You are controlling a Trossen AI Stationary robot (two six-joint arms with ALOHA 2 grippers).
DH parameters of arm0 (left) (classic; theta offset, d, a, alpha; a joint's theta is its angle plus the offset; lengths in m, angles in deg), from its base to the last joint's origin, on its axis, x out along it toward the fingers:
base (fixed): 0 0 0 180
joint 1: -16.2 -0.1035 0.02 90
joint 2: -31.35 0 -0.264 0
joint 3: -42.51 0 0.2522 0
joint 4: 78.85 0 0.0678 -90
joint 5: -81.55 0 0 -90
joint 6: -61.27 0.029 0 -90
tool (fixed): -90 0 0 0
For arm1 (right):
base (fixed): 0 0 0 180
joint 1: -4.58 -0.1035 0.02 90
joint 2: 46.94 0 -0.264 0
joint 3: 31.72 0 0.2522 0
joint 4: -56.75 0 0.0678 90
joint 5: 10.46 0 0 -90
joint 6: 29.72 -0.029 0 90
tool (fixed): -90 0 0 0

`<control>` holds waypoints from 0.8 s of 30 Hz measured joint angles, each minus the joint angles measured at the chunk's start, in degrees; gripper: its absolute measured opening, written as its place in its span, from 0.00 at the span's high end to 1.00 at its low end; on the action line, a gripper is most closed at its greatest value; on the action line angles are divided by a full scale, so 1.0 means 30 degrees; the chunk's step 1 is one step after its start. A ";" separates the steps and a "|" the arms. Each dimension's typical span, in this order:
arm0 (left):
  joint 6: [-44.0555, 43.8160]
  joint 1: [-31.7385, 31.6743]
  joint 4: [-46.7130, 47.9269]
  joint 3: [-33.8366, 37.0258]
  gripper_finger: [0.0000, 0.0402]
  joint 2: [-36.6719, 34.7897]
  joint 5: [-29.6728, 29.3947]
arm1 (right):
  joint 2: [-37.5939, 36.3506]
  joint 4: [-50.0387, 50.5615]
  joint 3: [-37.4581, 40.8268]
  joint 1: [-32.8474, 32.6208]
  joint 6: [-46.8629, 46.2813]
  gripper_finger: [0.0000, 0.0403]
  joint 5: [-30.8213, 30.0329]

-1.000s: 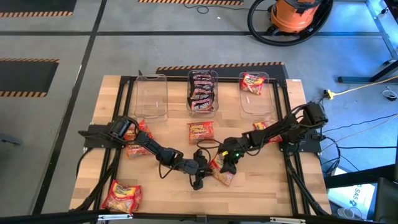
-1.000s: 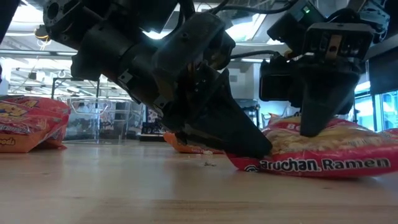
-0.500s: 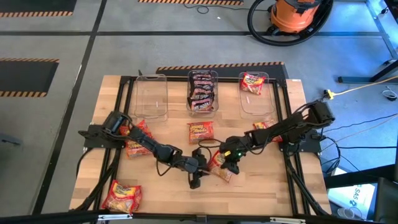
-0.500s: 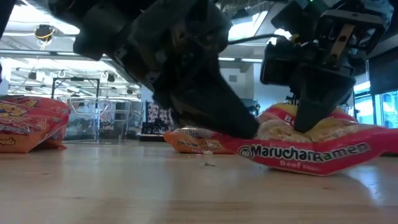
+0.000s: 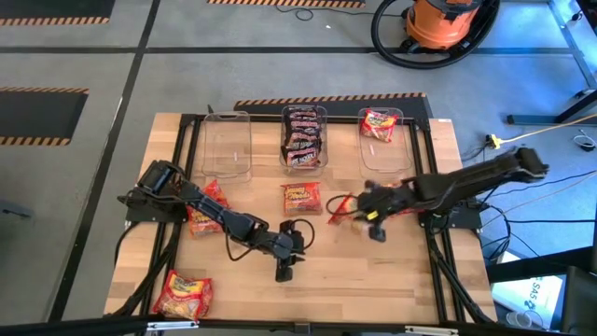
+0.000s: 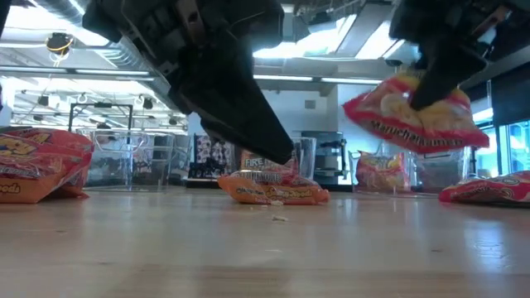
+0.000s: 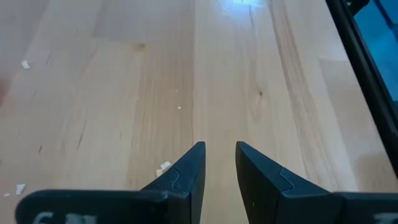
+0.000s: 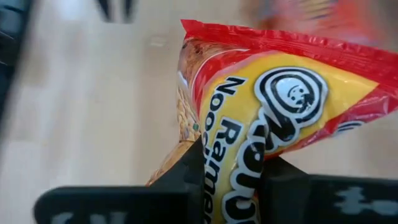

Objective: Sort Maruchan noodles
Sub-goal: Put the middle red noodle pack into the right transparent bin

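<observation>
Aloft, right tool (image 5: 357, 211) pinches a red packet (image 6: 414, 116), its long axis tilted.

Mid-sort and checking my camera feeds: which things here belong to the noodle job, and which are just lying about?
Job:
- held packet, right gripper shut on it
- centre packet
- left packets
- corner packet
- bins, with dark packets and a red packet inside

Lying about:
- vacuum
- yellow plug
- crumbs
</observation>
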 joint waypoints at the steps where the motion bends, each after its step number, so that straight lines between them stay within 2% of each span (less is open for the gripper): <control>1: 0.0000 0.0007 0.0011 0.0000 0.79 0.0000 -0.0004 | -0.0556 0.1280 -0.0475 0.0141 0.0561 0.88 -0.0877; 7: 0.0153 0.0007 -0.0284 -0.0003 0.79 0.0000 -0.0095 | -0.2456 0.8088 -0.3977 0.2114 0.4355 0.88 -0.7129; 9: 0.0160 0.0007 -0.0330 -0.0007 0.79 0.0000 -0.0126 | -0.2513 0.9092 -0.4933 0.3112 0.6397 0.88 -0.9005; 12: 0.0160 0.0007 -0.0356 -0.0007 0.79 0.0000 -0.0152 | -0.2453 0.9694 -0.5624 0.5223 0.9380 0.88 -1.0543; 19: 0.0168 0.0007 -0.0406 -0.0015 0.79 0.0000 -0.0160 | -0.1638 0.8320 -0.4884 1.1124 1.3642 0.88 -1.0437; 24: 0.0197 0.0007 -0.0507 -0.0029 0.79 -0.0007 -0.0160 | -0.0293 0.6739 -0.3773 1.4515 1.5127 0.88 -0.8354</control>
